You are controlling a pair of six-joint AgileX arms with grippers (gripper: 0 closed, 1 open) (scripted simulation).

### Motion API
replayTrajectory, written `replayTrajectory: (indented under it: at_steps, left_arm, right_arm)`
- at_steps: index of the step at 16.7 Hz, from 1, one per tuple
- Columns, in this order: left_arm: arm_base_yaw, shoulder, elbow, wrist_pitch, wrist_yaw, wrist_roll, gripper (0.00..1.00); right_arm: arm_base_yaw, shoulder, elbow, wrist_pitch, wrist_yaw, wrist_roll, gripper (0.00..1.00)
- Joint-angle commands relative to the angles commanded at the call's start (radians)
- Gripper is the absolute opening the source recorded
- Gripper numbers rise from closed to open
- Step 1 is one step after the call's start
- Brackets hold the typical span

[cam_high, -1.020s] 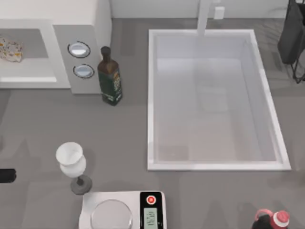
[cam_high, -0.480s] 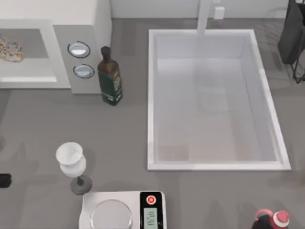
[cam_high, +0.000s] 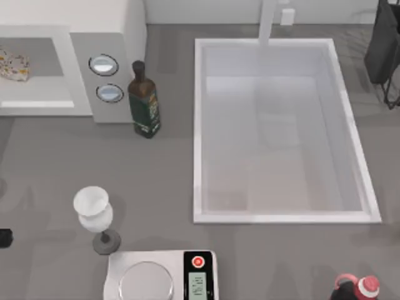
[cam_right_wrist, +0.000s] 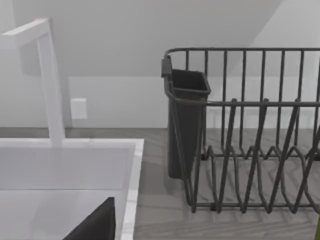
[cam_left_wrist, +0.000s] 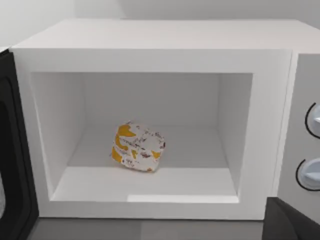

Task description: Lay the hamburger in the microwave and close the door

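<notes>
The white microwave [cam_high: 128, 25] stands at the table's far left, its cavity open toward the front. The hamburger [cam_high: 12, 64], a pale lump with yellow flecks, lies on the cavity floor; the left wrist view looks straight in at the hamburger [cam_left_wrist: 137, 146], which rests free near the middle. The door [cam_left_wrist: 12, 165] is swung open, and its dark inner face shows at the cavity's side. A dark bit of my left gripper [cam_high: 4, 237] sits at the table's left edge, well in front of the microwave. My right arm is parked over by the sink and rack.
A dark oil bottle [cam_high: 144, 100] stands beside the microwave's dials [cam_high: 104, 64]. A wine glass [cam_high: 94, 212] and a white scale [cam_high: 159, 275] sit at the front. The white sink [cam_high: 199, 125] takes the middle, a dish rack [cam_right_wrist: 250, 130] the far right, a red-capped bottle [cam_high: 357, 287] the front right.
My left arm's dark end has drawn back toward the left edge and a little nearer the front. The hamburger, door and right arm have not moved.
</notes>
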Motion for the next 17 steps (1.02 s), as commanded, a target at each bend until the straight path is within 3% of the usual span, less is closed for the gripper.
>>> replayTrajectory:
  at_steps: [8, 13, 17]
  left_arm:
    - [-0.192, 0.129, 0.005, 0.123, -0.19, 0.001, 0.0]
    - [-0.188, 0.13, 0.005, 0.125, -0.185, 0.0, 0.0]
    - [-0.116, 0.241, 0.05, 0.193, -0.096, 0.003, 0.0]
  right_arm:
    - [0.0, 0.0, 0.0, 0.0, 0.0, 0.0, 1.0]
    - [0.0, 0.0, 0.0, 0.0, 0.0, 0.0, 1.0]
    - [0.0, 0.0, 0.0, 0.0, 0.0, 0.0, 1.0]
